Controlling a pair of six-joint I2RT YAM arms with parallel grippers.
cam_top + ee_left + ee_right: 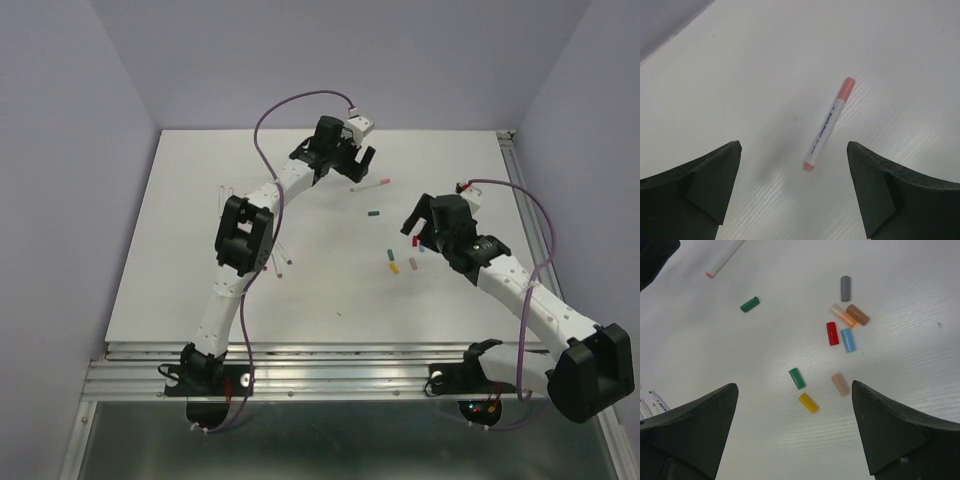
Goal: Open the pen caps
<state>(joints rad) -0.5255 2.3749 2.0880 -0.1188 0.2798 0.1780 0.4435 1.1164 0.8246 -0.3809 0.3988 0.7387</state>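
While the left gripper (pixel 792 147) hangs with its jaws spread wide and nothing between them, a white pen (pixel 829 125) lies flat on the white table (pixel 200 250) just below it. The pen's pink cap (pixel 845 89) is on the barrel, at the end pointing away from the fingers.

The right gripper (pixel 795 387) is likewise released and holds nothing, poised over a scatter of loose pen caps near the middle of the table. Below it, between its two fingers, lie a green cap (pixel 797 378), a yellow cap (pixel 808 403) and a pale pink cap (pixel 840 384). A little farther out, a red cap (pixel 832 333) and a blue cap (pixel 848 340) lie side by side. Beyond them are an orange cap (pixel 842 315), a brown cap (pixel 858 314) and a grey cap (pixel 845 288). A dark green cap (pixel 749 304) lies apart on the left. More white pens (pixel 283 258) rest beside the left arm.
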